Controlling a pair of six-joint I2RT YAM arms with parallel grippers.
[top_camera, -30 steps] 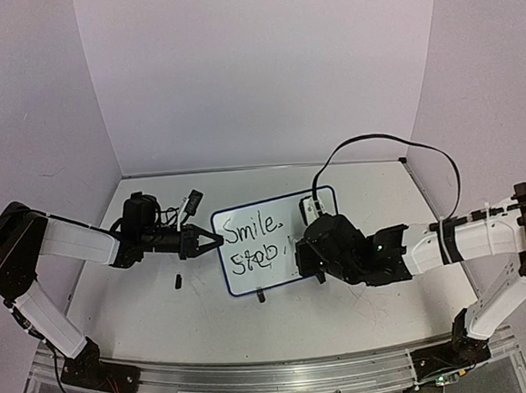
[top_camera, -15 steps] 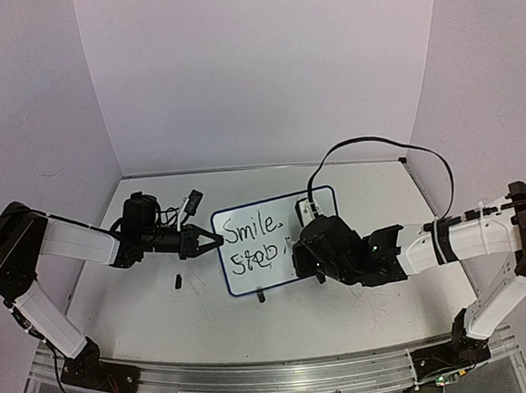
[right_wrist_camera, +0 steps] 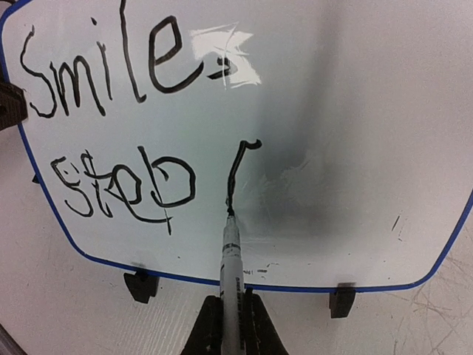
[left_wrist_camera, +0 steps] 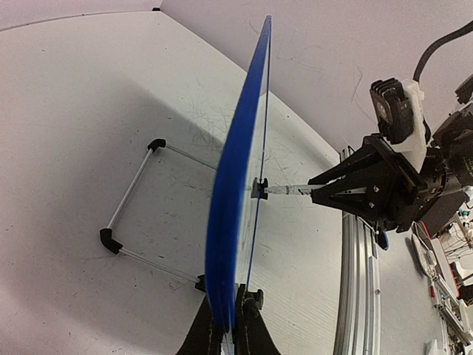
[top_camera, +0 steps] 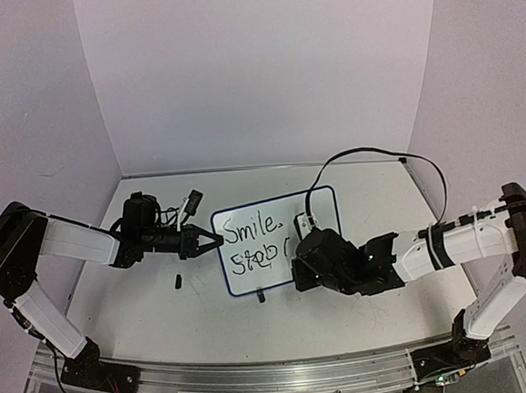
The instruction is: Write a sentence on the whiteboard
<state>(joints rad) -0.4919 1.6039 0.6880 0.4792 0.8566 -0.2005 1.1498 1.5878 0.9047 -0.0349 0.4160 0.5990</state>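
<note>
A white tabletop sits boxed in by pale lilac walls, with two arms reaching inward across it. On the left, the left gripper is pinched shut on the blue rim of the one whiteboard, holding it by its left edge. A single small black piece lies on the table just below that gripper. The board stands tilted near the middle of the table on two black clip feet, with one wire prop frame behind it. The sentence runs in two lines of black lettering on the board's left half: "Smile." above, something like "Stop" below. To the right of the lower word is one hooked stroke. The tip of the one marker touches that stroke's lower end. The right gripper is clamped on the marker's barrel, low in front of the board's lower right part.
</note>
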